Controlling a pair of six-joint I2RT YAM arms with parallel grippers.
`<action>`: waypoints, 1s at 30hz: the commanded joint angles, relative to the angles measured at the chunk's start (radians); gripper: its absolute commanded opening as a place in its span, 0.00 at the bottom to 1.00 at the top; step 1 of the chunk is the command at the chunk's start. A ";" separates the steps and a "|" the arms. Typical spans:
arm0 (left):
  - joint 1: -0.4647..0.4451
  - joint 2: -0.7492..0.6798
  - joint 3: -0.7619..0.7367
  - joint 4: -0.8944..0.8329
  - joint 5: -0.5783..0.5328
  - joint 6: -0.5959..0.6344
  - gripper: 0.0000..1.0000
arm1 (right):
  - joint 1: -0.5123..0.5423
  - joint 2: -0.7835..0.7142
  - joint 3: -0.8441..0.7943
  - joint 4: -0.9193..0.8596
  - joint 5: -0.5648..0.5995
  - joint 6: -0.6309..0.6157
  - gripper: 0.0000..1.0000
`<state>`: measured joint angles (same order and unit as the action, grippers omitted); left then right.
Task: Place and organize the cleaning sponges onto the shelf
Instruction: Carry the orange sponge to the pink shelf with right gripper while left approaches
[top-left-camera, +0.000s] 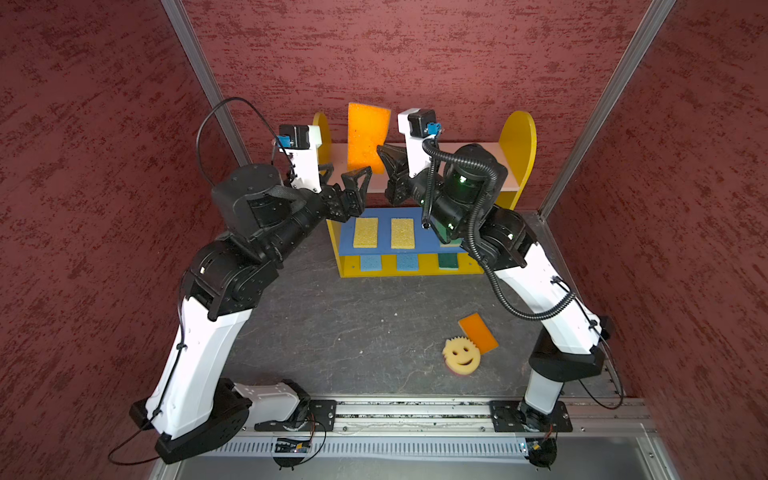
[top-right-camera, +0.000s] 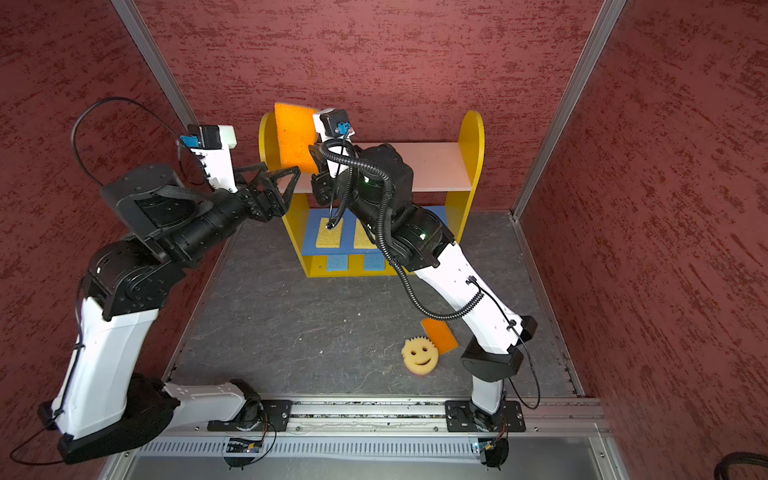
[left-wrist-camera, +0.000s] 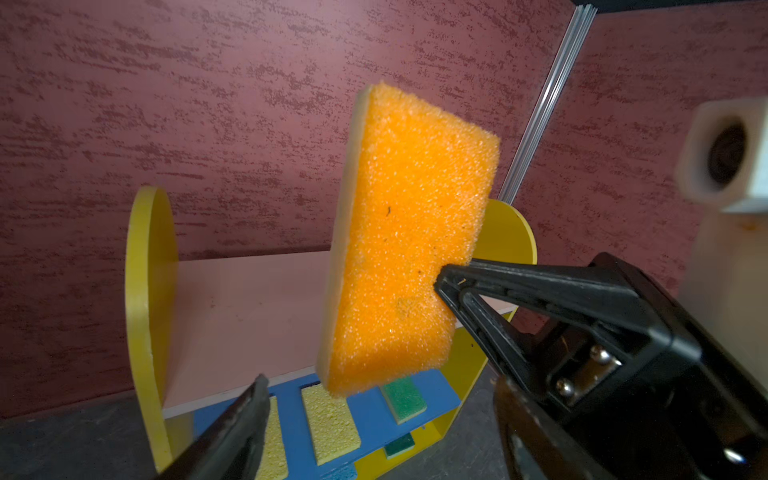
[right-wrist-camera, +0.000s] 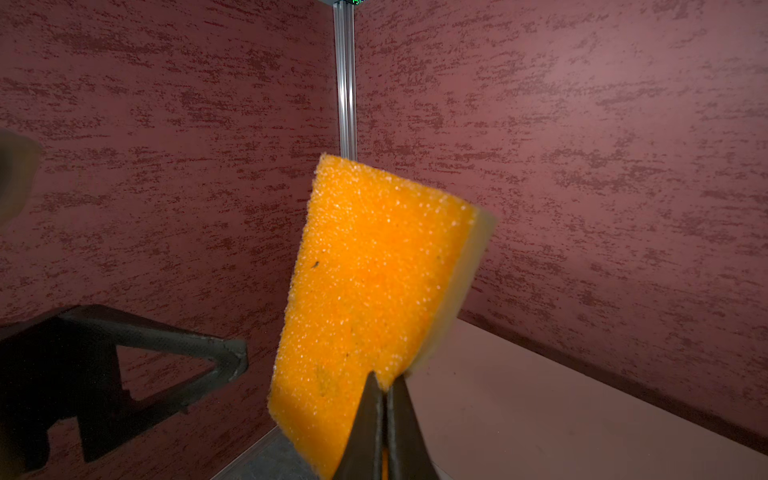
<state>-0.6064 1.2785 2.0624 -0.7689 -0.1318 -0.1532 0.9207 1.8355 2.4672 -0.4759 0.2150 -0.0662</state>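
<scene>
An orange sponge (top-left-camera: 368, 137) (top-right-camera: 295, 137) stands on end in the air above the left part of the shelf's pink top board (top-left-camera: 469, 166) (top-right-camera: 436, 166). My right gripper (top-left-camera: 380, 149) (right-wrist-camera: 384, 382) is shut on its lower corner. My left gripper (top-left-camera: 351, 168) (left-wrist-camera: 380, 386) is open just left of and below the sponge (left-wrist-camera: 407, 232), without touching it. Two yellow sponges (top-left-camera: 365, 232) (top-left-camera: 402, 233) and a green one (left-wrist-camera: 403, 397) lie on the blue middle board. Two blue sponges (top-left-camera: 370, 262) (top-left-camera: 407, 262) and a green one (top-left-camera: 449, 261) lie on the yellow base.
A second orange sponge (top-left-camera: 478, 328) and the round yellow smiley sponge (top-left-camera: 461, 355) lie touching on the dark table, front right, near the right arm's base. Maroon walls close in on three sides behind the shelf. A metal rail (top-left-camera: 415, 415) runs along the front.
</scene>
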 joint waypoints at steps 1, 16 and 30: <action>-0.004 -0.009 -0.004 0.065 0.007 0.029 0.70 | -0.003 0.049 0.017 -0.028 0.056 -0.003 0.00; -0.003 0.133 0.120 0.087 -0.006 0.102 0.35 | -0.129 0.182 0.080 -0.122 -0.022 0.098 0.00; 0.152 0.364 0.272 0.011 0.122 -0.045 0.29 | -0.192 0.244 0.088 -0.093 -0.121 0.163 0.00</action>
<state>-0.4843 1.6283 2.3051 -0.7357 -0.0769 -0.1276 0.7429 2.0575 2.5278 -0.5877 0.1341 0.0689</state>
